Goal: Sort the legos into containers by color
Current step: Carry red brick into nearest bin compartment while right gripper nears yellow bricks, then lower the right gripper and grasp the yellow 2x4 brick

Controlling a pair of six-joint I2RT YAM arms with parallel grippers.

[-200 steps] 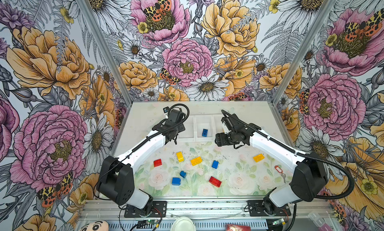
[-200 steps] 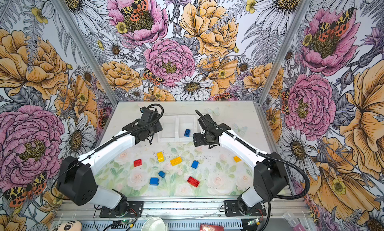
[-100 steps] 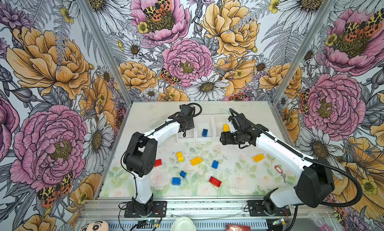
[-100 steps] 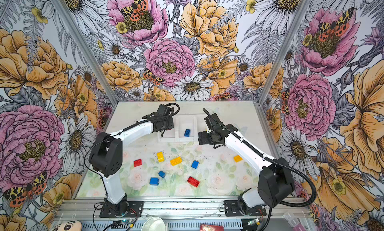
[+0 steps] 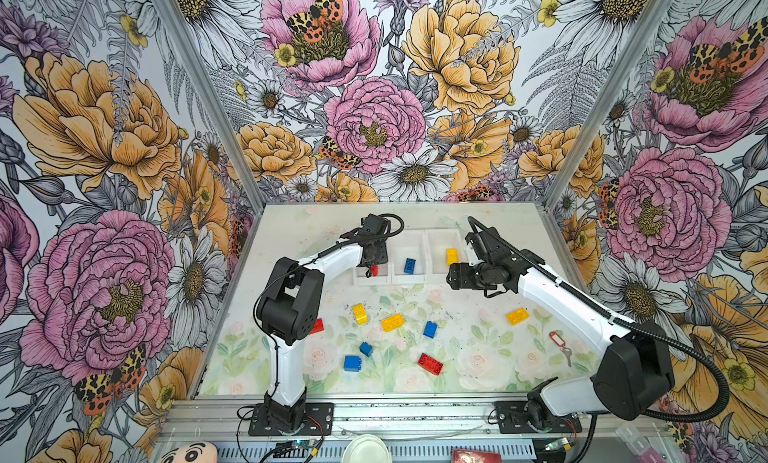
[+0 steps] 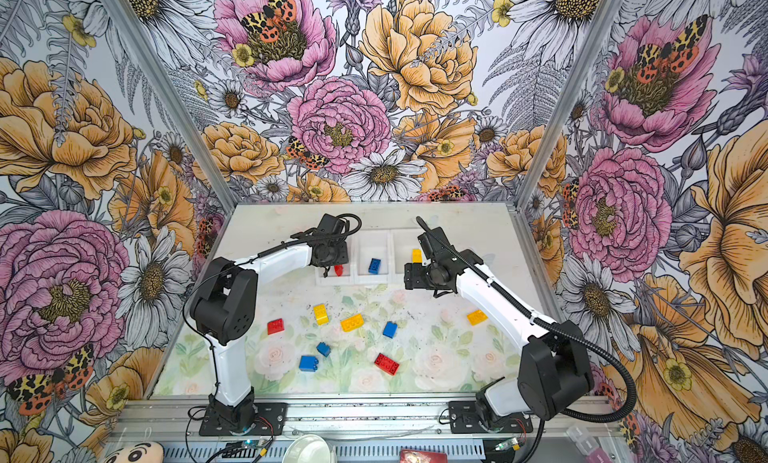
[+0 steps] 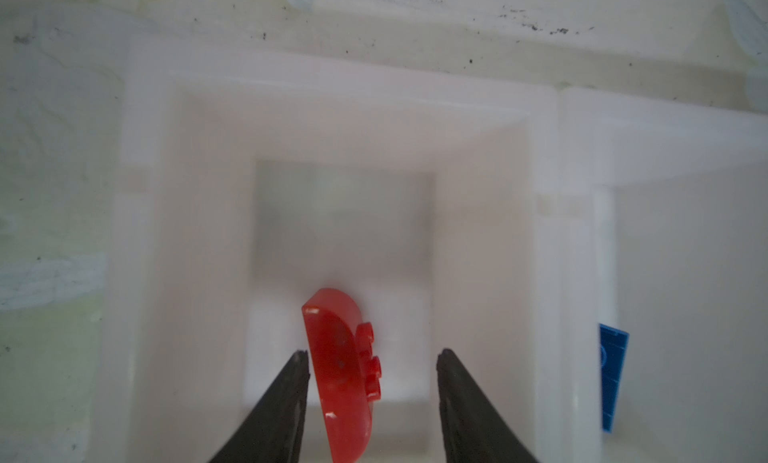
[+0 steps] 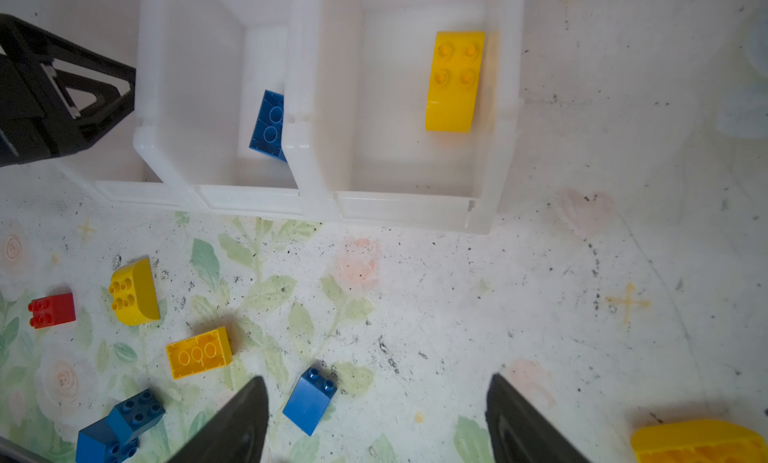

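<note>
My left gripper (image 7: 372,353) hangs over the left bin of the white containers (image 5: 409,280), jaws open. A red lego (image 7: 336,357) stands on edge between them, close to one finger and clear of the other. It shows in both top views (image 5: 375,269) (image 6: 339,269). A blue lego (image 8: 269,124) lies in the middle bin and a yellow lego (image 8: 455,80) in the right bin. My right gripper (image 8: 376,382) is open and empty above the table, in front of the right bin (image 5: 453,276). Several loose legos lie on the table, among them yellow (image 5: 392,322), blue (image 5: 430,329) and red (image 5: 430,363).
A red key tag (image 5: 556,338) with its key lies at the right, near my right arm. One red brick (image 5: 316,326) is partly hidden behind my left arm's elbow. A round white dish (image 5: 365,448) sits off the table's front edge.
My left arm swung in over the left bin and its jaws opened off the red lego. My right gripper drew back from the right bin, uncovering the yellow lego.
</note>
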